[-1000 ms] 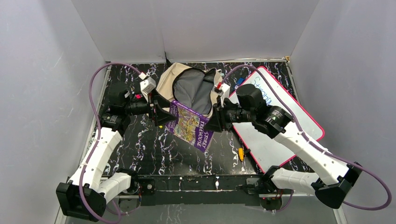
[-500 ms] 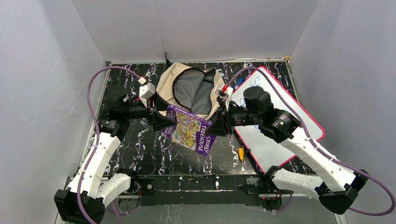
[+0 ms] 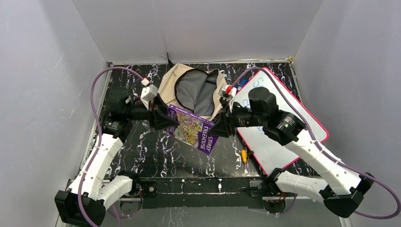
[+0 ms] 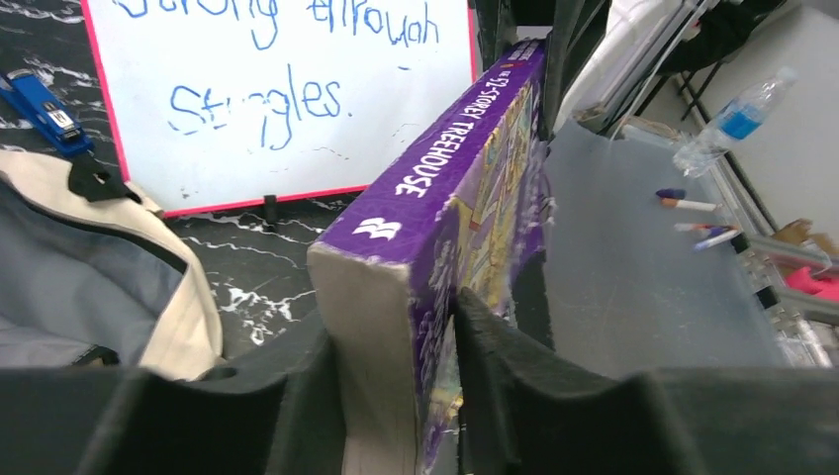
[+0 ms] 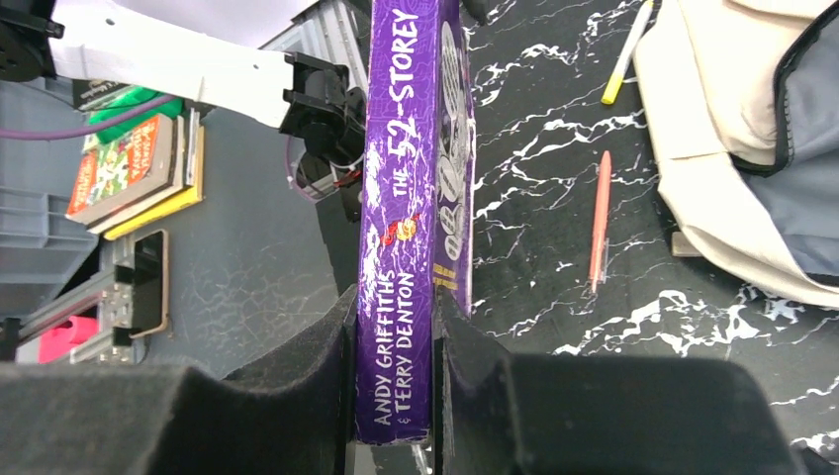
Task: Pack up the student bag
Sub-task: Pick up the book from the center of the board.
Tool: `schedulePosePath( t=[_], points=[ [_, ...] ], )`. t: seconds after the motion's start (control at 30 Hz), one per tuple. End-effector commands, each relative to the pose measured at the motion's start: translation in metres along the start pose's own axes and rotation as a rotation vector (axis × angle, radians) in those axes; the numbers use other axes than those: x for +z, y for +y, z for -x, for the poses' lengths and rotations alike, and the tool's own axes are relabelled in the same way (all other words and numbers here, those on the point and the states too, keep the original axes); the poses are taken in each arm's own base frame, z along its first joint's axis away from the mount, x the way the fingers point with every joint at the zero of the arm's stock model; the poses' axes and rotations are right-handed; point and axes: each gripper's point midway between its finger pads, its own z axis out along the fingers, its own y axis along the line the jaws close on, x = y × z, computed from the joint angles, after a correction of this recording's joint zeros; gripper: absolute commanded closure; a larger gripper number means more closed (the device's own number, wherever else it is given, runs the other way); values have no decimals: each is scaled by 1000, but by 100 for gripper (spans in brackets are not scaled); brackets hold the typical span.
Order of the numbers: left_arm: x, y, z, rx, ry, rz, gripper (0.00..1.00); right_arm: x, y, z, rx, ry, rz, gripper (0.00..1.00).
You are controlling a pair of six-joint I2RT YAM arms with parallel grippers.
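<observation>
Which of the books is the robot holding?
The purple 52-Storey Treehouse book, clamped between the left gripper and right gripper; the stacked books lie untouched off the table.

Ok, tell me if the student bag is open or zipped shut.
Open. The student bag lies unzipped, grey lining showing; the purple book is outside it.

Left gripper (image 3: 165, 120) has come in on the purple book (image 3: 193, 128) and narrowed. A second ago its jaws stood wide with the book's end just outside them. Now that end sits between the jaws, a pad against each side. Right gripper (image 3: 221, 126) has risen slightly, taking along the book end between its jaws. The book has swung and lies less steeply between the two sets of jaws.
</observation>
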Motion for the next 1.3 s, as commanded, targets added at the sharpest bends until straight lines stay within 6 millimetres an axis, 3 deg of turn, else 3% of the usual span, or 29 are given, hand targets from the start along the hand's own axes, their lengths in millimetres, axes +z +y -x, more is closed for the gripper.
schedulePosePath(
  t=[0.0, 0.1, 0.13, 0.27, 0.43, 0.53, 0.63, 0.87, 1.17, 1.27],
  points=[
    [0, -16, 9, 39, -23, -88, 73, -15, 15, 49, -135, -173, -8, 100],
    [0, -20, 14, 34, -41, -95, 98, -17, 5, 55, -136, -207, -76, 98],
    [0, -20, 16, 26, -51, -92, 100, -18, 3, 57, -136, -222, -91, 95],
    [2, 6, 39, -87, -193, 85, 100, -29, 0, 70, -132, -322, -145, 61],
    [-2, -6, 69, -106, -372, 58, 100, -55, 3, 79, -112, -500, -192, 19],
    [-5, -14, 83, -83, -402, 50, 100, -67, 7, 80, -103, -565, -196, 7],
    [-7, -26, 93, -58, -420, 33, 100, -68, 12, 78, -111, -573, -172, 4],
    [-6, -49, 100, -32, -379, -47, 100, -56, 20, 79, -129, -545, -95, 5],
    [-4, -67, 104, -9, -369, -104, 100, -49, 16, 77, -116, -530, -88, 12],
    [-3, -69, 104, -4, -360, -114, 100, -56, 1, 79, -95, -546, -191, 11]
  ],
)
